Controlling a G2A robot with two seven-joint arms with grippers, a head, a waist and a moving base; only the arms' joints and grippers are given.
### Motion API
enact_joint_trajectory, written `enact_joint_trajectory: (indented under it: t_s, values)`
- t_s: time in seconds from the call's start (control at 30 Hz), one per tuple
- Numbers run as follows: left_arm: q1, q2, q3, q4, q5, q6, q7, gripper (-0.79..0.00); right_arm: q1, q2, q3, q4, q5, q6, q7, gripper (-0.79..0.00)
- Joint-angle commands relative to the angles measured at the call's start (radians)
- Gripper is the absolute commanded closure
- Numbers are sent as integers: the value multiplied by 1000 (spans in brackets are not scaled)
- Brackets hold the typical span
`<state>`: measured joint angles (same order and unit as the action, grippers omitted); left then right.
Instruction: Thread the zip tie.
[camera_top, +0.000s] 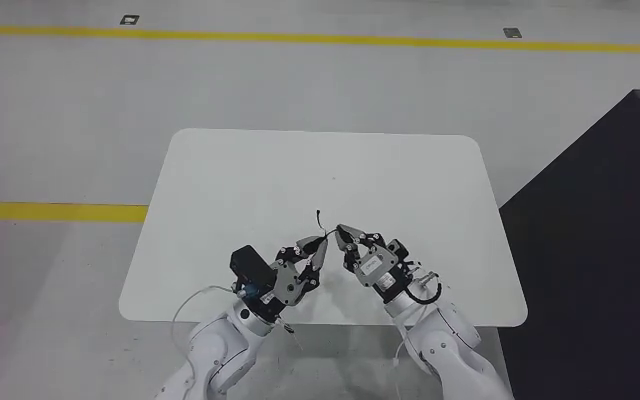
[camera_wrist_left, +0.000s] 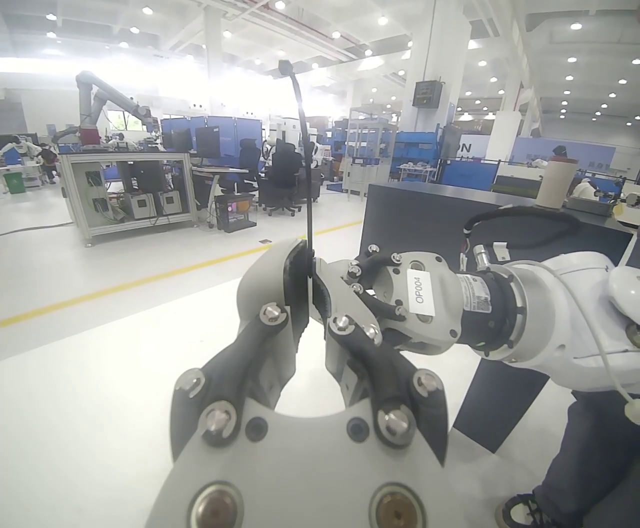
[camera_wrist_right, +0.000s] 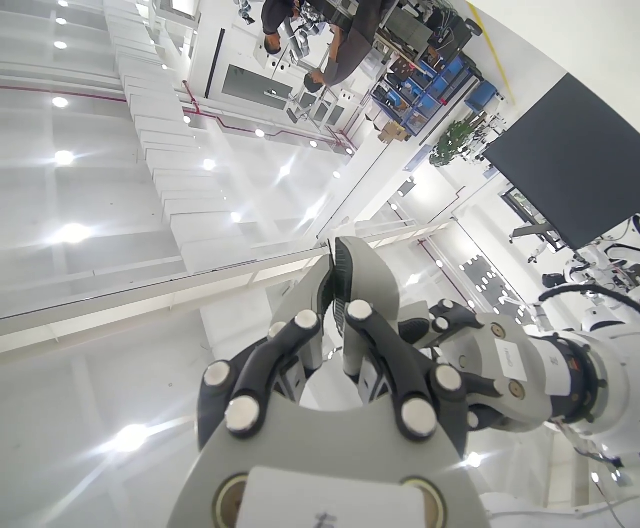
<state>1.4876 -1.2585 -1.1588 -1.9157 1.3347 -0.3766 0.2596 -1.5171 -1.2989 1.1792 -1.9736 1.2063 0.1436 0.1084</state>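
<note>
The zip tie (camera_top: 319, 222) is a thin black strap held in the air above the white table (camera_top: 300, 170), near its middle. In the left wrist view the zip tie (camera_wrist_left: 303, 150) rises straight out of my left gripper (camera_wrist_left: 307, 260), which is shut on its lower part, and its small head is at the free upper end. My right gripper (camera_top: 338, 236) meets my left gripper (camera_top: 318, 248) tip to tip. In the right wrist view my right gripper (camera_wrist_right: 334, 250) is shut, with a short black end of the zip tie (camera_wrist_right: 328, 246) showing at its fingertips.
A dark panel (camera_top: 580, 220) stands along the table's right side. The tabletop beyond the grippers is bare white. Yellow floor lines (camera_top: 300, 38) run behind the table and to its left.
</note>
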Motion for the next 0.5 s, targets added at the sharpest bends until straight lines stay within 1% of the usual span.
enact_joint_trajectory:
  t_s: [0.0, 0.23, 0.47]
  values:
    - [-2, 1, 0, 6, 9, -3, -10, 0, -1, -1, 3, -5, 3, -5, 7, 0]
    - [-9, 6, -5, 16, 64, -21, -22, 0, -6, -4, 15, -23, 17, -34, 29, 0]
    - [-20, 10, -14, 34, 110, -10, -26, 0, -9, -6, 23, -30, 33, -44, 45, 0]
